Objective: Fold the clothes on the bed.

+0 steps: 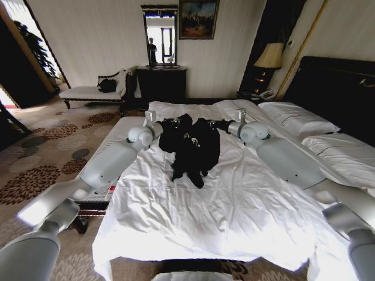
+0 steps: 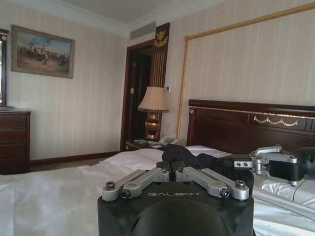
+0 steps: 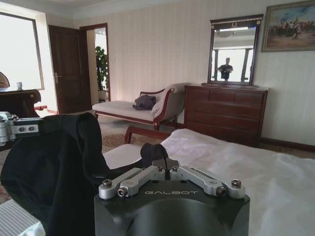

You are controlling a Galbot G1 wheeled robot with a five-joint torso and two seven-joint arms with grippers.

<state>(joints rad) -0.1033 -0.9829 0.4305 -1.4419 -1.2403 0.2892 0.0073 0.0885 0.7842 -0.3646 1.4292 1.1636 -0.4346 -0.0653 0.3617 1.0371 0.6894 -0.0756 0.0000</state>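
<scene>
**Black T-shirt bunched over mid-bed**

The black T-shirt (image 1: 190, 146) hangs crumpled and lumpy, white lettering barely visible, over the white bed (image 1: 234, 205). The left tool (image 1: 166, 125) pinches its 10 o'clock edge; the right tool (image 1: 218, 124) pinches the 2 o'clock edge.

Black T-shirt (image 1: 190, 146) with small white marks, over a white-sheeted bed (image 1: 234, 211) with a dark headboard (image 1: 337, 88). Grey arms end in a left gripper (image 1: 157, 122) and right gripper (image 1: 225, 124) of black and silver. Beige carpet (image 1: 41, 158) with brown flower medallions; cream striped walls (image 1: 105, 41)
</scene>
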